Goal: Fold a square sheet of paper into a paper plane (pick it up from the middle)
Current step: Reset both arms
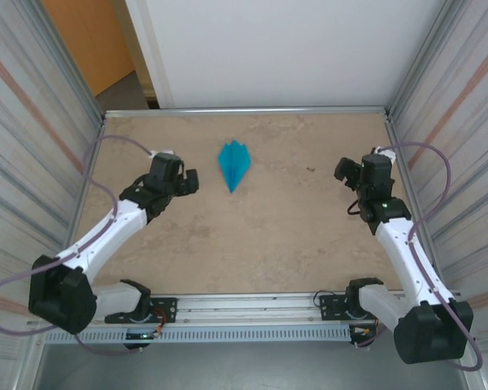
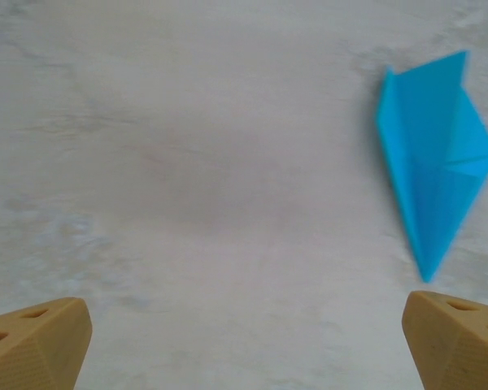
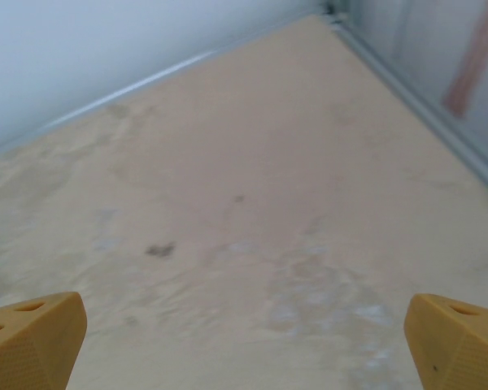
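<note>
The paper plane (image 1: pixel 233 165) lies flat on the far half of the table, just left of centre. Its long axis runs from 12 to 6 o'clock, nose at 6. The mottled beige table (image 1: pixel 268 236) sits between ribbed side walls (image 1: pixel 32 122) and a white back wall (image 1: pixel 285 49). The left gripper (image 1: pixel 189 180) and right gripper (image 1: pixel 344 171) are both spread wide and hold nothing.

No legible writing

No text, label, brand, number or sign can be read anywhere: the teal-blue folded paper plane (image 1: pixel 233 165) is plain, and the mottled beige stone-look bench (image 1: pixel 293 236) carries only faint stains.
</note>
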Controlling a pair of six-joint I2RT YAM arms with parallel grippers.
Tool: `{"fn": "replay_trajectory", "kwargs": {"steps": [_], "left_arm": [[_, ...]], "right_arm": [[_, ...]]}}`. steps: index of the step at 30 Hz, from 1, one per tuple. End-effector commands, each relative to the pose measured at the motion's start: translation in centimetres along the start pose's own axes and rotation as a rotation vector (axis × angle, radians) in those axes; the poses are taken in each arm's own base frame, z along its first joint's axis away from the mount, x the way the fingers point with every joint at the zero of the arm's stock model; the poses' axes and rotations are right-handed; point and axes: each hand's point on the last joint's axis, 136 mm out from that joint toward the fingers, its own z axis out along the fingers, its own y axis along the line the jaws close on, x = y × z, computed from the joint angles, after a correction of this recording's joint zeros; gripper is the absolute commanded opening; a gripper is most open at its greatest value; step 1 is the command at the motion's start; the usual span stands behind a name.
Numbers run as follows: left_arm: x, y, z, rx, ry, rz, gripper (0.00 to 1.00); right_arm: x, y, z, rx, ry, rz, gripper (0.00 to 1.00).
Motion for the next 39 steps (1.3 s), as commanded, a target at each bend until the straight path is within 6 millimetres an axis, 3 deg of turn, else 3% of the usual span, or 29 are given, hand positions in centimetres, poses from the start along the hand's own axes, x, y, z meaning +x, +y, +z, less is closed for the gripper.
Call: {"fn": "replay_trajectory", "kwargs": {"steps": [1, 7, 13, 20, 23, 25, 29, 33, 39], "left_arm": [[-1.6, 3.6, -0.3, -0.106, -0.159, -0.020, 0.99], [0.3, 8.5, -1.0, -0.207, -0.230, -0.063, 0.99], [1.3, 10.8, -0.8, -0.296, -0.316, -0.010, 0.99], [2.6, 12.4, 2.8, -0.286, -0.265, 0.024, 0.99], [2.5, 11.5, 4.0, -0.183, -0.294, 0.044, 0.99], [2.0, 9.9, 4.2, -0.057, -0.364, 0.079, 0.98], [1.7, 8.5, 4.5, 0.053, -0.408, 0.113, 0.99], [1.1, 8.0, 5.3, 0.100, -0.403, 0.119, 0.99], [1.4, 7.7, 8.2, 0.105, -0.355, 0.148, 0.99]], "right_arm": [[-0.8, -3.7, 0.2, 0.152, -0.102, -0.016, 0.99], [1.2, -7.3, 2.4, 0.196, -0.091, 0.011, 0.99], [4.2, -6.6, 5.6, 0.108, -0.093, -0.082, 0.99], [5.3, -4.9, 8.2, 0.029, -0.095, -0.156, 0.99], [5.5, -3.7, 8.8, -0.039, -0.104, -0.162, 0.99], [5.7, -2.3, 9.1, -0.115, -0.103, -0.156, 0.99], [6.3, -1.1, 10.5, -0.152, -0.113, -0.181, 0.99], [7.8, 0.1, 12.0, -0.195, -0.085, -0.229, 0.99], [8.3, 0.4, 11.9, -0.214, -0.090, -0.250, 0.99]]}}
